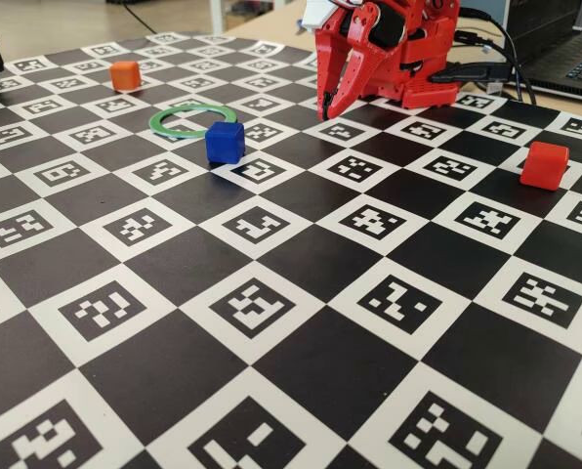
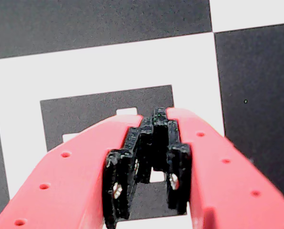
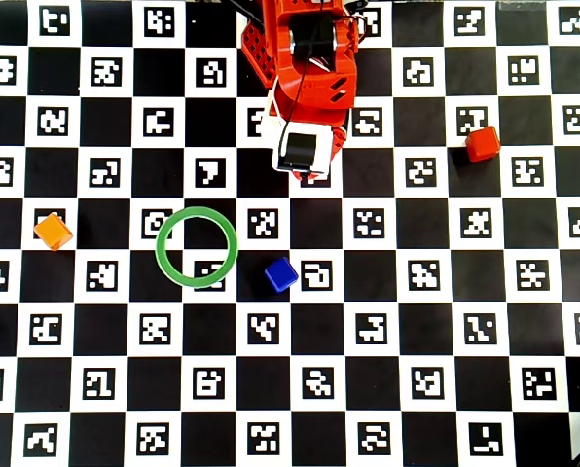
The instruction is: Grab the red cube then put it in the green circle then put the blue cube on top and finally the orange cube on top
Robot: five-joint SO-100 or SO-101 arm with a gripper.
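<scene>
Across the overhead view from its left: the orange cube (image 3: 53,231), then the green circle (image 3: 197,246), empty, with the blue cube (image 3: 281,274) just beside its right rim, then my gripper (image 2: 156,125) clenched on nothing, and the red cube (image 3: 483,144) far right. Red goes first, I judge: swing right, release my jaws wide, descend square over its flat faces.

It looked like a robotics lab or office workspace: a black-and-white checkered calibration board printed with square fiducial markers (image 1: 271,322) covered the table, and an open dark laptop (image 1: 576,54) with black cables (image 1: 486,44) sat at the far right.
</scene>
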